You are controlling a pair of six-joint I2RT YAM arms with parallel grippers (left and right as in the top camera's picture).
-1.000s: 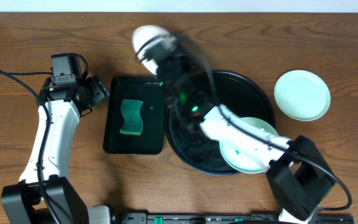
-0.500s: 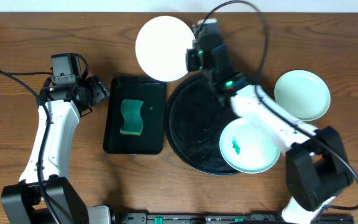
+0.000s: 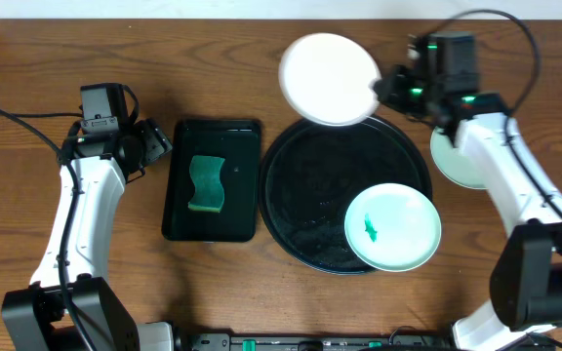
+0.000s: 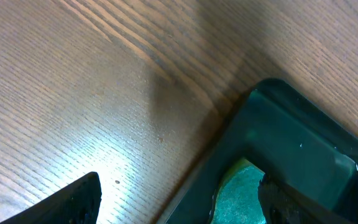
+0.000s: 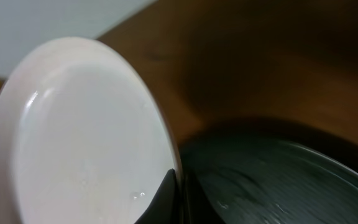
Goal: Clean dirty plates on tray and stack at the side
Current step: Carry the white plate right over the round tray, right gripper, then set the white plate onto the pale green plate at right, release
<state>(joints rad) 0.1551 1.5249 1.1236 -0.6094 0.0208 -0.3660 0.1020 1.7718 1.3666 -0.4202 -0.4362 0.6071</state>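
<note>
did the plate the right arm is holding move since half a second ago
Yes. The held plate went rightward, from near the sponge tray's far corner to over the round tray's far rim.

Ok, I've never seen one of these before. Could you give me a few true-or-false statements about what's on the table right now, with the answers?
1. The right end effector grips a white plate. True.
2. A second plate lies on the round tray. True.
3. That plate is clean. False: a green smear marks its middle.
4. The sponge lies in the rectangular tray. True.
5. The left end effector holds the sponge. False: it is open and empty, beside that tray.
</note>
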